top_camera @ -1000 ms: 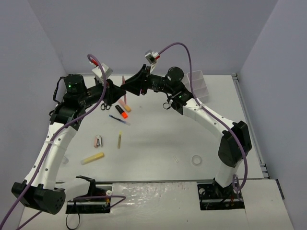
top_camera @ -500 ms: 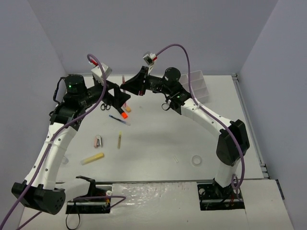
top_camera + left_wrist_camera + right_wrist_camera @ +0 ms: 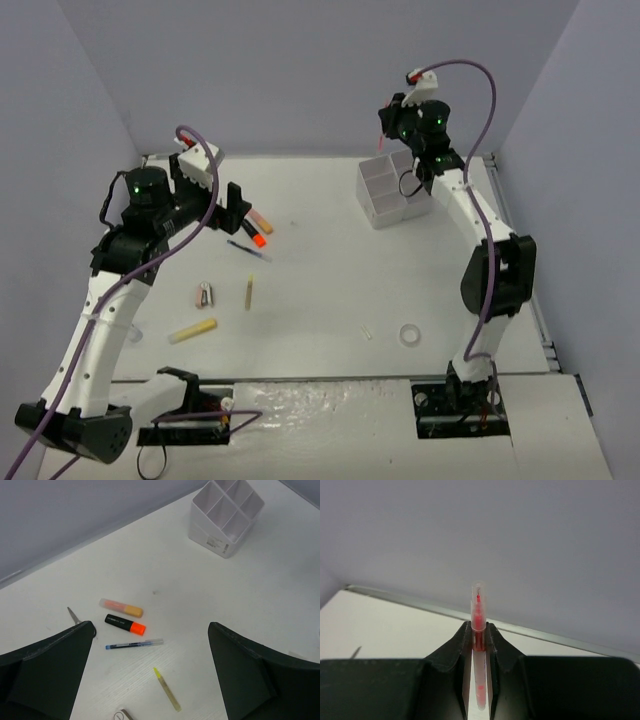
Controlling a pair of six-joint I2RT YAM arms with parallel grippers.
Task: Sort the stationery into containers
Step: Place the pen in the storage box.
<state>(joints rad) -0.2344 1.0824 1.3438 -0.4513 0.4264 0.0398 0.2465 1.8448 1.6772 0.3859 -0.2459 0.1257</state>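
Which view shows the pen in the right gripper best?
Right wrist: the pink pen stands upright, clamped between the fingers of the right gripper, its clear cap and red core visible. Top external shows only a pink sliver at that gripper, near the white organiser. Left wrist does not show it.

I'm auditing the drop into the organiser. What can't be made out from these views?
- Right wrist view: whether any compartment lies under the pink pen; the right gripper blocks everything below.
- Top view: far cells of the organiser, behind the right arm.
- Left wrist view: the rest of the scissors' handles, behind a left finger.
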